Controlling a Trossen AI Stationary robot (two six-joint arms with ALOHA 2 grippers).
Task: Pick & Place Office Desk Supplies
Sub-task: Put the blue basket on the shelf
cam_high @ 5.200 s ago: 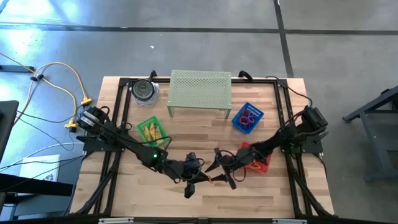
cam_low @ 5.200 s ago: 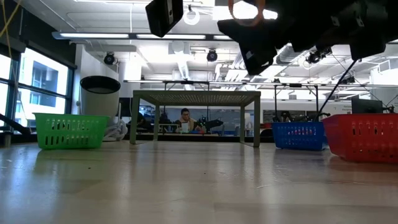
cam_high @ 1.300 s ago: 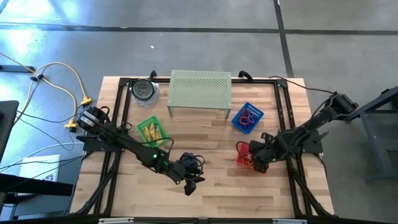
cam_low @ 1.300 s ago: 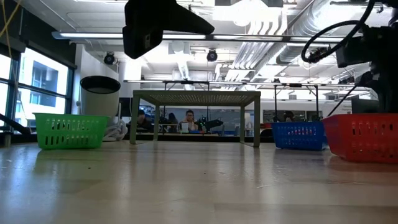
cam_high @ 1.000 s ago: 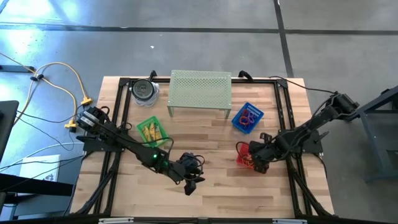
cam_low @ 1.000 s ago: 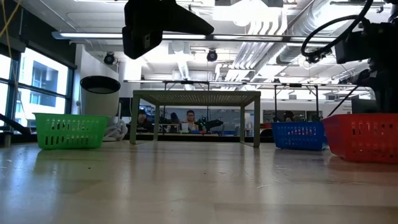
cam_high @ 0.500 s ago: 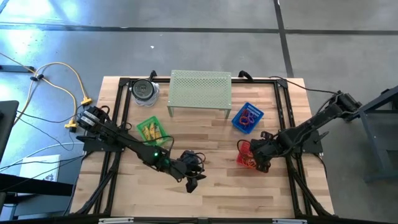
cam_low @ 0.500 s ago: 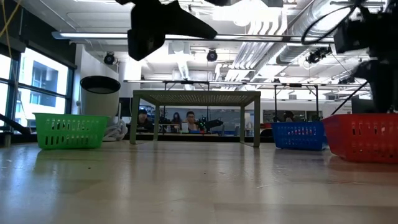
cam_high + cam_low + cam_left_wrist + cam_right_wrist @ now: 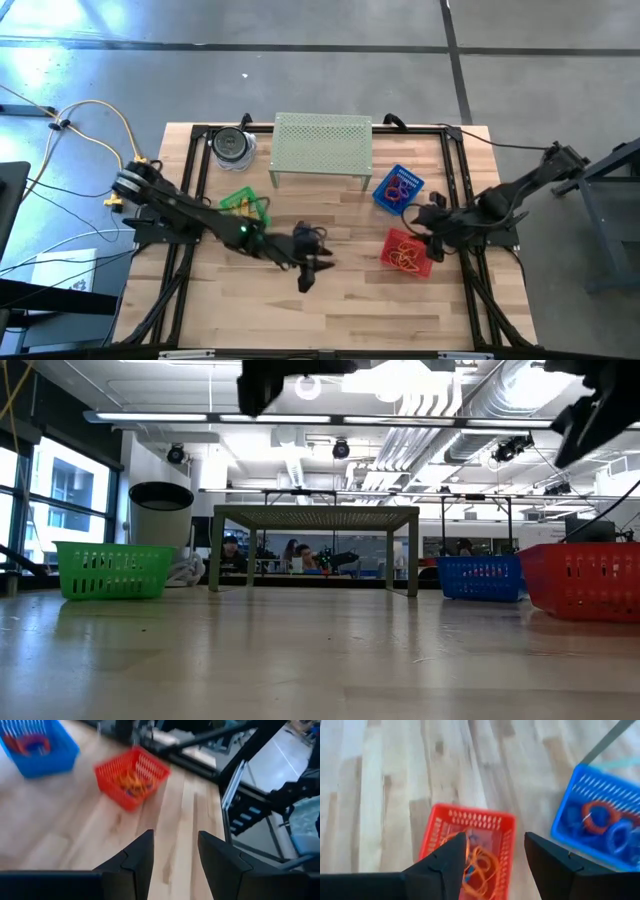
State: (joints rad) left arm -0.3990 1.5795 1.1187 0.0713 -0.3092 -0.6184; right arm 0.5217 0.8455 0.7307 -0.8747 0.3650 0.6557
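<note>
Orange-tan band loops [image 9: 405, 252] fill the red basket [image 9: 424, 265]; right pincer [image 9: 423, 222] spread, empty.

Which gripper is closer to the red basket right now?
Right. The right gripper hovers open at the red basket, on its far-right side; the left gripper hangs near the table's middle, well to the basket's left.

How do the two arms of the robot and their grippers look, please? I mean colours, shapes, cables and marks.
Both arms are dark, slim and jointed. The left arm shows a small green light near its middle and a dark joint at its base, beside yellow cables. A thin black cable runs to the right arm. The left gripper and right gripper each have two dark, wedge-shaped fingers. No markings are legible.
</note>
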